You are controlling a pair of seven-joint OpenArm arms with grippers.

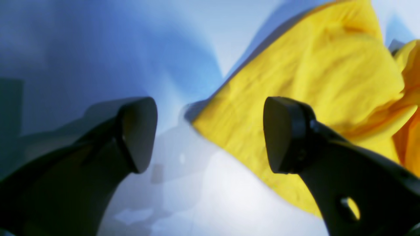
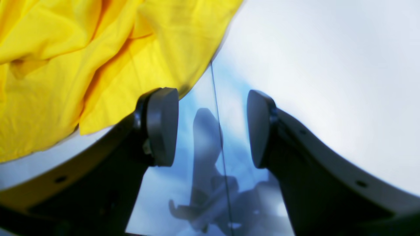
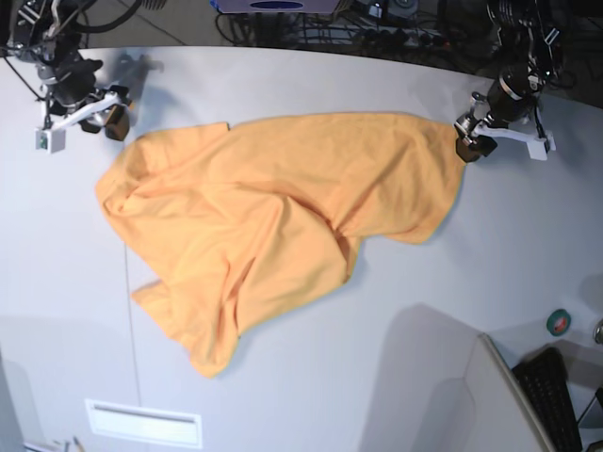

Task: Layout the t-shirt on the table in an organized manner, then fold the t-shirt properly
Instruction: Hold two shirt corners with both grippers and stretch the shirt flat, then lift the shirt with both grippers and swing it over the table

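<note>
On the table [image 3: 311, 377], the base view shows the t-shirt [image 3: 273, 217] spread but rumpled, with one end bunched and a long flap trailing toward the near edge. The left gripper [image 3: 468, 143] sits at the shirt's corner on that view's right; the right gripper [image 3: 113, 121] sits just beside the opposite corner.

In the left wrist view, the left gripper [image 1: 210, 134] has its jaws standing apart with nothing between them. The t-shirt [image 1: 311, 85] edge lies just beyond, partly behind one pad.

In the right wrist view, the right gripper [image 2: 212, 126] is likewise spread and empty, over the table's dark seam. The t-shirt [image 2: 82, 65] lies to one side of it.

Handling: the fabric appears light, soft and limp; it will likely sag and crease. Take hold at a hem or corner, pinching a single layer.
</note>
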